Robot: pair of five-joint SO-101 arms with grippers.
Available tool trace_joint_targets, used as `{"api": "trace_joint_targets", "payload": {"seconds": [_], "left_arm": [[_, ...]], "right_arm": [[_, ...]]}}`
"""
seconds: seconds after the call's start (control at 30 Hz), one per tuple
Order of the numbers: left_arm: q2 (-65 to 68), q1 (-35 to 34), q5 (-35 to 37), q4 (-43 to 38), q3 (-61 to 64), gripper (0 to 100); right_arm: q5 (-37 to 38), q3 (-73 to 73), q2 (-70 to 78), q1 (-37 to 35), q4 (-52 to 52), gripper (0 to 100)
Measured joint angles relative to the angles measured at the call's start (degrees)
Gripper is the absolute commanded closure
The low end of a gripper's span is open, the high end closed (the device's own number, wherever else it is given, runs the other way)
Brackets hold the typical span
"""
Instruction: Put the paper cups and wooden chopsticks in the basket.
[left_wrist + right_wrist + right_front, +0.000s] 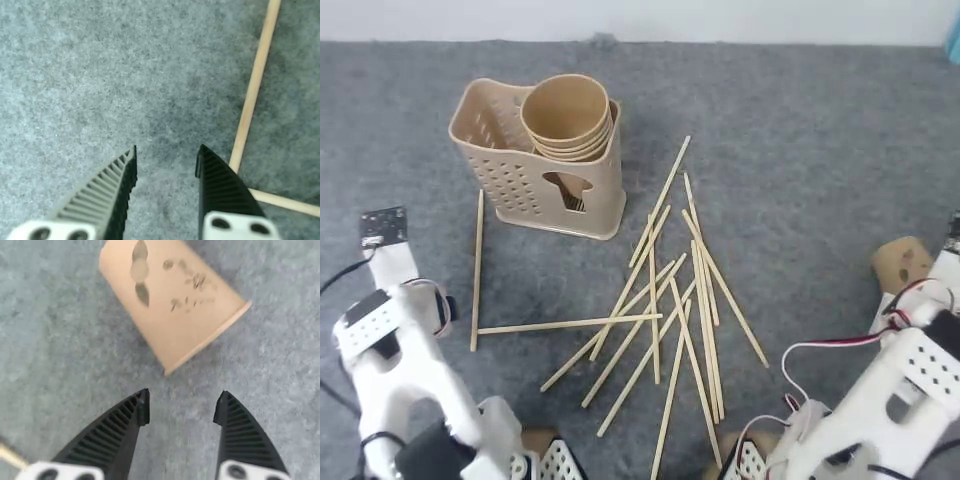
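Take the basket (pixel 535 170) as your marker: it stands upright on the grey carpet (pixel 800 130) at the far side from the arms, and a nested stack of paper cups (pixel 567 112) already sits in its right half, mouths up and rims above the basket's wall. The loose chopsticks (pixel 665 310) lie fanned and crossing one another on the carpet to the right of the basket and nearer the arms, none of them inside it. A lone chopstick (pixel 477 270) runs from just beside the basket's near left corner toward your left arm (pixel 400 360), and a second chopstick (pixel 570 323) lies crosswise from its near end toward the fan. Your left gripper (pixel 167 150) has its jaws apart with nothing between them, over bare carpet; the lone chopstick (pixel 252 90) passes just beside one black finger (pixel 215 180), and the second chopstick (pixel 285 202) shows behind that same finger. One more cup (pixel 900 262) lies on its side well to the right of the basket, close by your right arm (pixel 910 380). Your right gripper (pixel 184 392) is also spread wide and holds nothing; that fallen cup (pixel 172 305) lies just beyond its fingertips, not touching them.
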Motion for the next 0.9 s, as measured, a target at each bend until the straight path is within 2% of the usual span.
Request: {"api": "trace_joint_targets", "payload": {"seconds": [0.27,0.47,0.53,0.67,0.73,0.9], "left_arm": [[0.0,0.0,0.0,0.0,0.0,81],[0.0,0.0,0.0,0.0,0.0,81],[0.0,0.0,0.0,0.0,0.0,81],[0.0,0.0,0.0,0.0,0.0,81],[0.0,0.0,0.0,0.0,0.0,81],[0.0,0.0,0.0,0.0,0.0,81]], "right_arm": [[-2.4,4.7,2.2,0.0,-12.9,78.6],[-4.3,4.2,15.3,-0.6,-19.2,78.7],[-6.1,2.4,20.6,-1.4,-21.1,81.6],[-11.0,-3.3,27.4,-1.6,-21.6,99.8],[-12.6,-5.9,27.8,-1.6,-19.9,96.6],[-13.4,-11.4,28.0,-1.6,-13.0,99.1]]}}
